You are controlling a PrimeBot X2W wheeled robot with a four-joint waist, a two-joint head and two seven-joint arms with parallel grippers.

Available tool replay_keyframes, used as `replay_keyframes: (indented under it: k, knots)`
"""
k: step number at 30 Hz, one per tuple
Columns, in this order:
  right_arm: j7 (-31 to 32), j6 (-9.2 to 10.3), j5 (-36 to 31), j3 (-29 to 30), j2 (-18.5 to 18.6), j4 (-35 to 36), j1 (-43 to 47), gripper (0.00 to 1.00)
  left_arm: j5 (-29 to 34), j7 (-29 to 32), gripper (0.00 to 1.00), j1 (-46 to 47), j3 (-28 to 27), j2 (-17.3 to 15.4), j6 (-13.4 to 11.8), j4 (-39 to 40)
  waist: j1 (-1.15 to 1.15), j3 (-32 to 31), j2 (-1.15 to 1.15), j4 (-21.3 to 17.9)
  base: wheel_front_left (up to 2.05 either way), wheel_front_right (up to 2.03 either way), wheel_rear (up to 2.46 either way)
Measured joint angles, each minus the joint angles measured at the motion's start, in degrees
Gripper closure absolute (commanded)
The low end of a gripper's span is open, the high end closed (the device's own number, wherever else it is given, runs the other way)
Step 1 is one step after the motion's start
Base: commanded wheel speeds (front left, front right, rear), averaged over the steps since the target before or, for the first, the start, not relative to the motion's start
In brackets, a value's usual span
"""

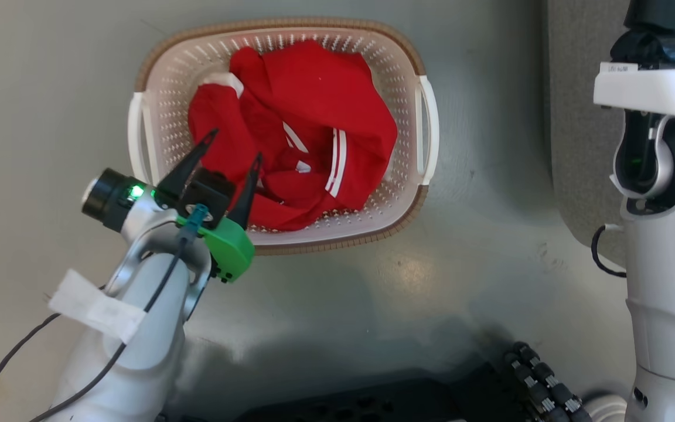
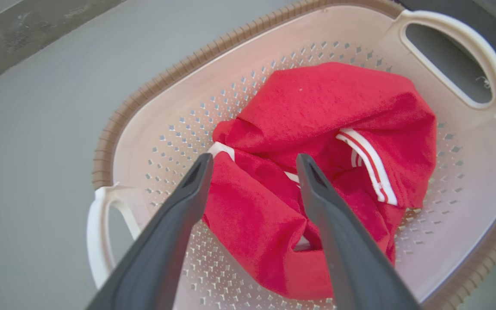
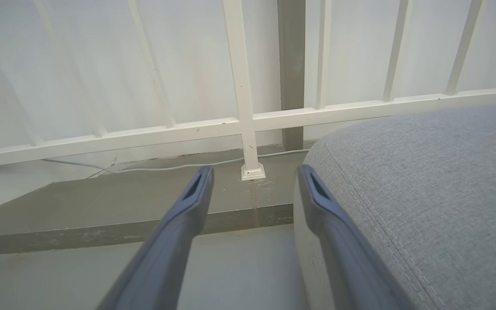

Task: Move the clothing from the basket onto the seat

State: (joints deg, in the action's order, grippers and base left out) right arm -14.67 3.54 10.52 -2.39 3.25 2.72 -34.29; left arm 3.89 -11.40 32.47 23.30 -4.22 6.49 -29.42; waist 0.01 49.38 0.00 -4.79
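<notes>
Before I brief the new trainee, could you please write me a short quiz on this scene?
1. True or false: the left tool is shut on the clothing.
2. Where does the clothing lie? A: held in the left tool; B: in the basket; C: hung over its rim.
3. Fill in: the right tool stands open next to the grey ____.
Key: 1 false, it is open above the clothing; 2 B; 3 seat.

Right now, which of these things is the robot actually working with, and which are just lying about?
For the job: red clothing; basket holding it; grey seat; left gripper, open, near the clothing.
Just around: white railing; floor.
</notes>
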Motion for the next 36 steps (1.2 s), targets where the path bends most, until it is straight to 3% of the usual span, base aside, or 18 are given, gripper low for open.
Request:
replay_keyframes:
  k: [11, 26, 36]
  knots:
    - [0.0, -0.07, 0.3, -0.8, 0.0, -0.3, -2.0, 0.0, 1.6, 1.1, 0.0, 2.6, 4.2, 0.1, 0.1, -7.5, 0.0, 3.6, 0.0, -1.5, 0.0, 0.0, 0.0]
    - [0.0, 0.02, 0.9, -2.6, 0.0, -0.2, -3.3, 0.0, 4.2, 4.1, 0.0, 7.3, 5.5, 0.2, 0.5, -15.4, 0.0, 5.4, 0.0, -3.1, 0.0, 0.0, 0.0]
    - [0.0, 0.18, 2.5, -3.6, 0.0, -0.2, -3.3, 0.0, 5.9, 5.4, 0.0, 10.5, 5.4, 0.3, -2.7, -18.7, -0.01, 6.3, 0.0, -4.1, 0.0, 0.0, 0.0]
